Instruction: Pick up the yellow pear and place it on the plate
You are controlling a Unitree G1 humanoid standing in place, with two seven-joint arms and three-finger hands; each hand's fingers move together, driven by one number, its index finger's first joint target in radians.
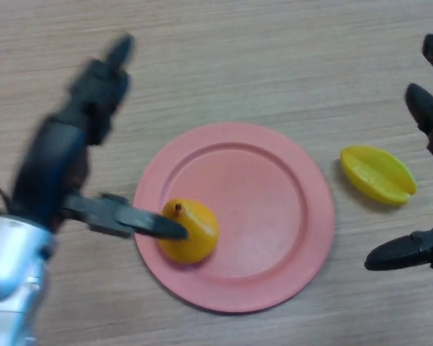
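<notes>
A yellow pear (191, 232) with a brown stem lies on the lower left part of a pink round plate (267, 216). My left hand (72, 144) is at the left of the plate, fingers stretched out and apart; its thumb (137, 221) reaches to the pear's left side, while the upper fingers point away toward the table's far side. My right hand (426, 180) shows at the right edge, open, its fingers spread around empty table.
A yellow starfruit-shaped piece (377, 175) lies on the wooden table right of the plate, between the plate and my right hand.
</notes>
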